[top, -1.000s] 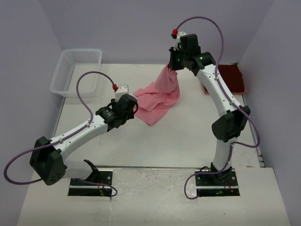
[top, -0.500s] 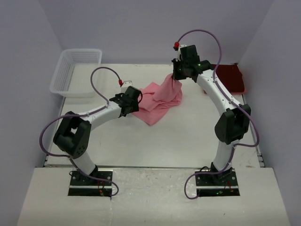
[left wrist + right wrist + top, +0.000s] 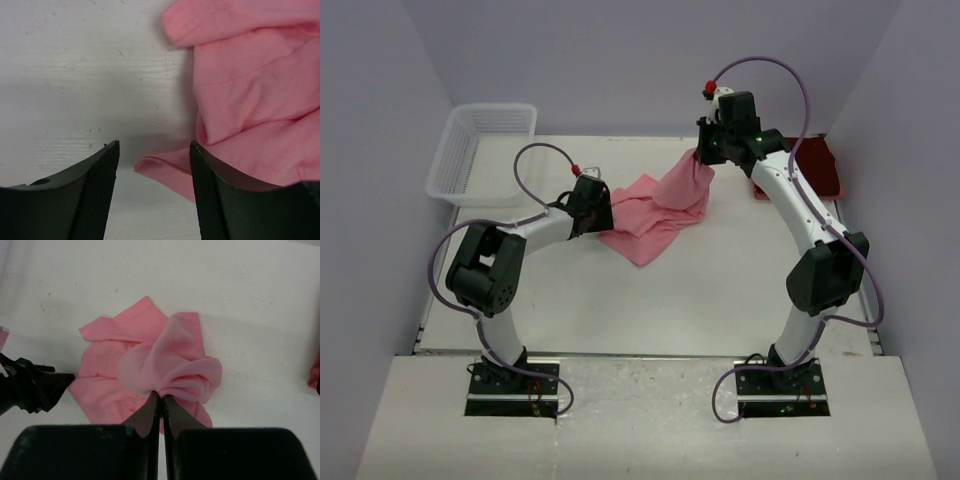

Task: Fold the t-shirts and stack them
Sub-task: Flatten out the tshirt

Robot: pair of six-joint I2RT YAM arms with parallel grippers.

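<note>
**A:** From the top, we see the white table [image 3: 720, 290] bare on the side toward our bases. The white plastic lattice basket [image 3: 480, 150] sits at its far left corner, and the dark maroon cloth t-shirt [image 3: 815, 165] lies at its far right edge.

**B:** The light pink cloth t-shirt [image 3: 655, 215] lies rumpled mid-table. Our right gripper [image 3: 705, 155] lifts one part of it, and our left gripper [image 3: 603, 222] is low at its left edge.

**A:** On the left wrist, our black textured fingers [image 3: 100, 190] stand apart. A folded corner of pink hem lies between them on the scuffed table.

**B:** On the right wrist, our jaws are pinched closed on a soft bunched peak of the pink cloth. Flat layers with stitched hems spread out below.
</note>
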